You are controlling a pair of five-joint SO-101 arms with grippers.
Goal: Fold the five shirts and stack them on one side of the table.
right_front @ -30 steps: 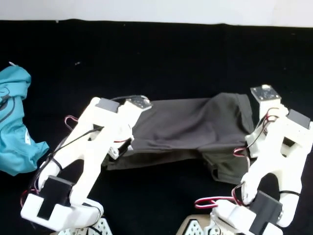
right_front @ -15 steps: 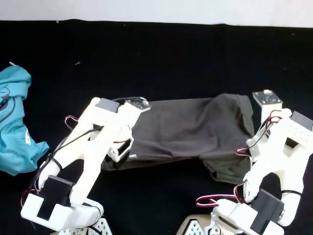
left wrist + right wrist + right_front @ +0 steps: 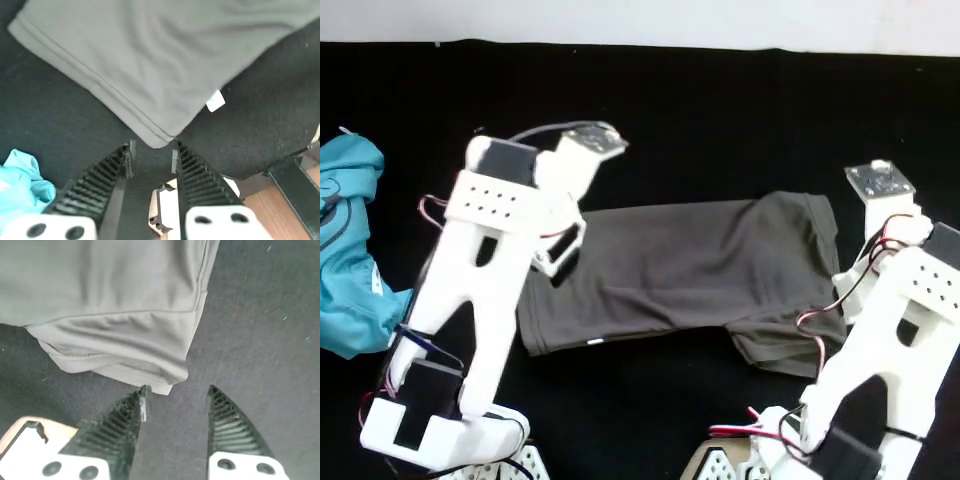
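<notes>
Grey shirt (image 3: pixel 690 265) lies folded lengthwise on black tabletop (image 3: pixel 700 120), between the two arms. Left gripper (image 3: pixel 152 147): fingers parted, holding nothing, just above the hem corner (image 3: pixel 159 140). Right gripper (image 3: pixel 178 390): fingers parted, empty, near the sleeve end (image 3: pixel 130 352). Fabric judged light, limp, quick to crease; pinch both layers at the corners, else edges sag and slip. Teal shirt (image 3: pixel 350 260) bunched beyond the left arm, well apart; nothing blocks the next fold
</notes>
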